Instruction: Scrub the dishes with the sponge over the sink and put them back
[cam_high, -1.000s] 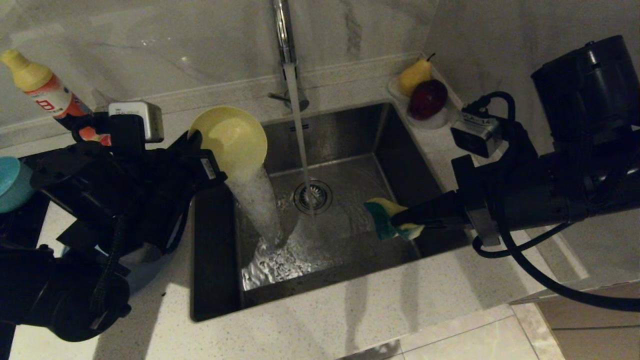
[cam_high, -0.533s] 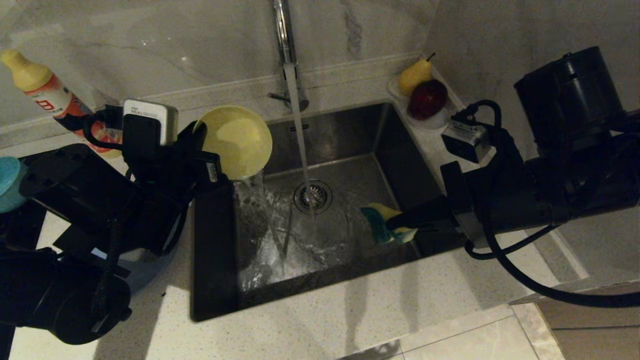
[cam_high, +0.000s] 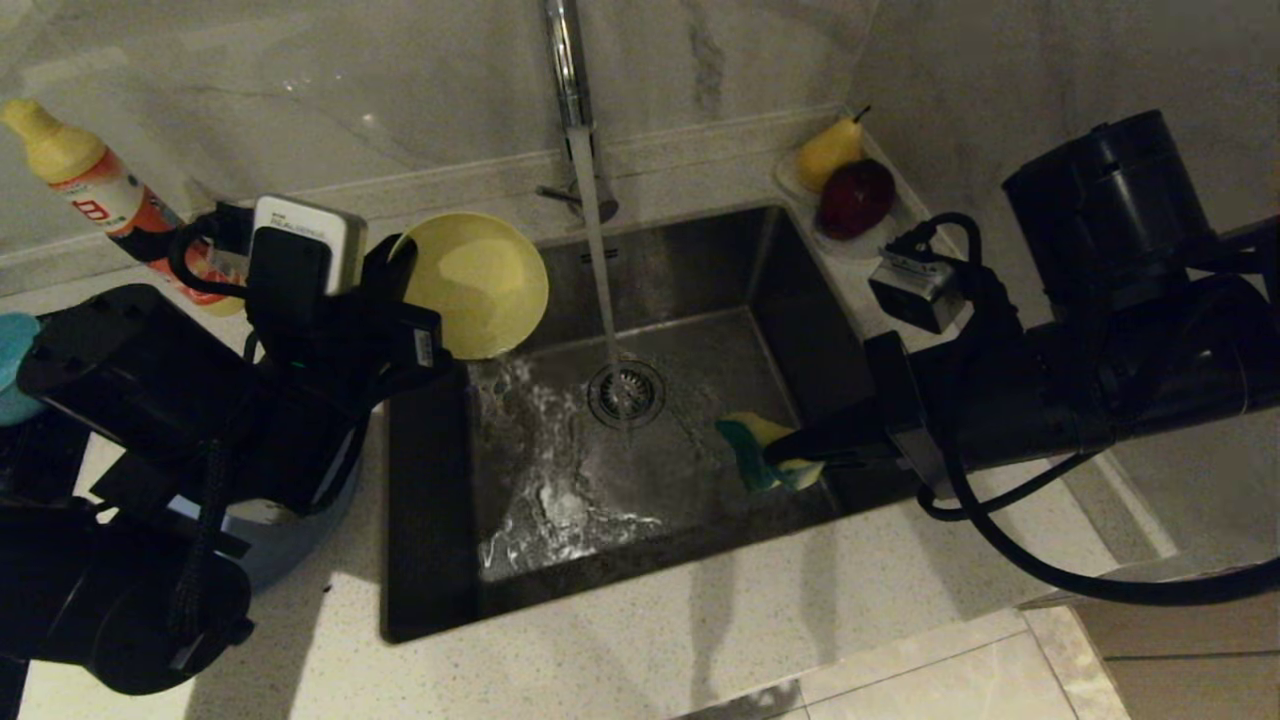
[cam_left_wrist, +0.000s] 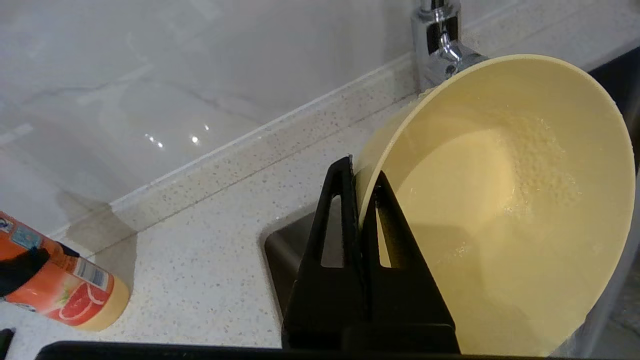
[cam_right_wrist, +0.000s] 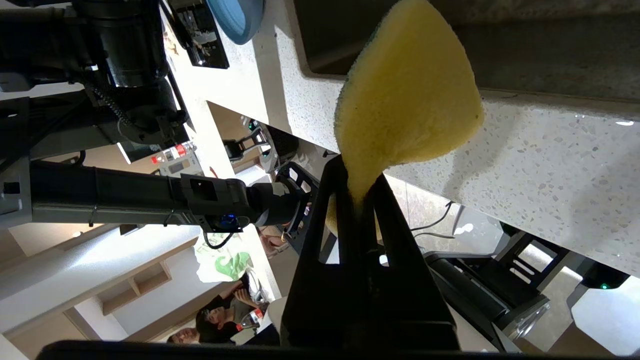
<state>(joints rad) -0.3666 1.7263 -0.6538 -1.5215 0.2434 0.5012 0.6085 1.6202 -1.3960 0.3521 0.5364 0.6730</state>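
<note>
One pale-yellow bowl (cam_high: 480, 283) hangs tilted on its side over the left rear corner of the sink (cam_high: 680, 300), its wet hollow facing right. The left gripper (cam_left_wrist: 361, 200) pinches the bowl's rim between pressed-together fingers. Across the basin the right gripper (cam_right_wrist: 361, 192) is clamped on one end of the yellow and teal sponge (cam_high: 757, 452), held above the sink floor near the round drain (cam_high: 626, 393). Water runs from the chrome tap (cam_high: 568, 70) onto the drain. On the desk (cam_high: 620, 650) an orange bottle (cam_high: 95, 190) stands far left, and a pear (cam_high: 828, 150) and red fruit (cam_high: 857, 197) sit at the right rear corner
</note>
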